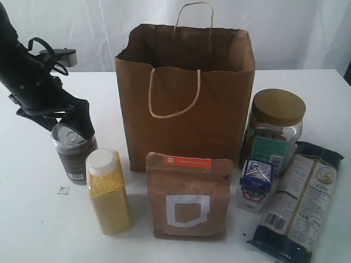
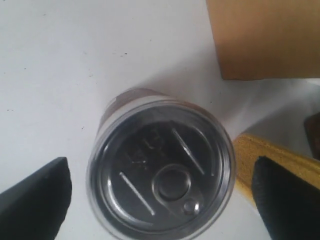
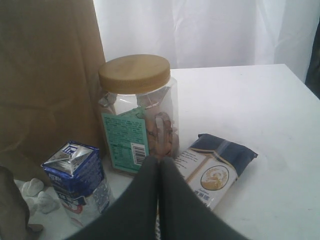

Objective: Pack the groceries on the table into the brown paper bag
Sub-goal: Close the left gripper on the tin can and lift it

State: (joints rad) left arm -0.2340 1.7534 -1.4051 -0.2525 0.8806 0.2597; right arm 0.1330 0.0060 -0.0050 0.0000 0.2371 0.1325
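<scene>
Left gripper hangs straight over the dark pull-tab can, jaws spread wide, one finger on each side of the rim with a gap at both; it grasps nothing. The can stands upright on the table, and its lid shows a ring pull but no legible writing. Just past one finger stands the yellow-grain bottle with white cap, crowding that side. Farther out rises the brown paper bag, upright and open-mouthed.

Right gripper is clenched and empty, fingertips pressed together. Directly ahead of its tips stands the gold-lidded clear jar, whose green label carries a barcode and print too small to read. The small blue-white carton sits to one side of the tips, and the long dark noodle packet, with a round emblem, lies flat to the other. White scraps lie beside the carton.

The brown kraft pouch with orange label stands in front of the bag, with a white pocket-shaped mark and unreadable label text.
</scene>
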